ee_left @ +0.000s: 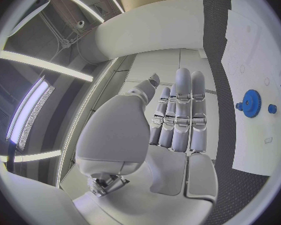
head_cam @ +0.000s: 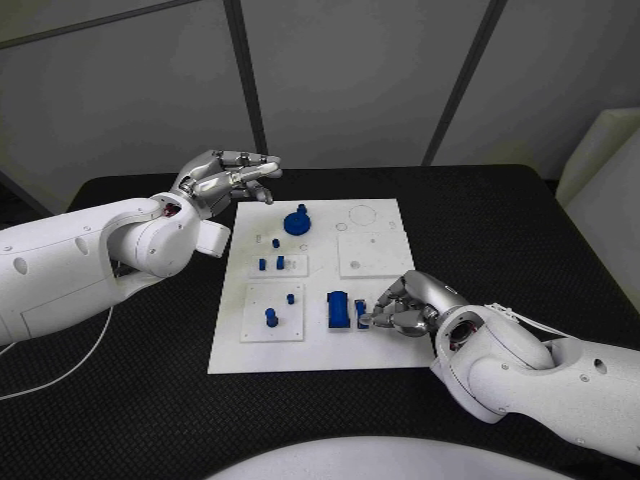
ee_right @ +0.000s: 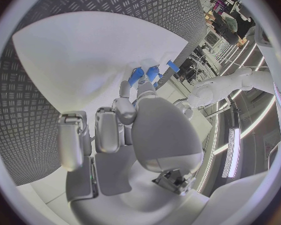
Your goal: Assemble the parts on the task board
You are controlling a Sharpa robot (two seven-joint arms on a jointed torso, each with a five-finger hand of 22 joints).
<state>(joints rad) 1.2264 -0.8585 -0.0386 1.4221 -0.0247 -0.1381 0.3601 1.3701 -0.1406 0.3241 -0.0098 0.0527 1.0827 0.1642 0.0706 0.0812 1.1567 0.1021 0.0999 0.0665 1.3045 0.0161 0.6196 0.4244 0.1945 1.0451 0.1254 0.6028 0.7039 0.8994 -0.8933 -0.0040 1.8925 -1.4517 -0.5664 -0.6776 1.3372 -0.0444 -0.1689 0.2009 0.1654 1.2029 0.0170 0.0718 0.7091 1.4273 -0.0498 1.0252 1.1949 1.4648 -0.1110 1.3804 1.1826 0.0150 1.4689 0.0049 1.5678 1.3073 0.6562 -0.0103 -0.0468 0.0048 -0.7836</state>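
A small blue part [head_cam: 363, 322] is pinched by the right hand [head_cam: 404, 308] at the task board [head_cam: 372, 355] near edge, beside the blue block [head_cam: 339, 309]. Left hand [head_cam: 228, 178] is held empty, fingers loosely apart, off the board's far-left corner. Seating step judged in hand; alignment with the block is needed next.

The head camera looks steeply down from above the near edge of the black table [head_cam: 522, 215], with the white task board [head_cam: 320, 340] at centre. Each wrist camera sits close behind its own hand, the left hand [ee_left: 178, 120] and the right hand [ee_right: 125, 130]. All three views share the board; the head view has the left hand at 11 o'clock, the right at 4 o'clock.
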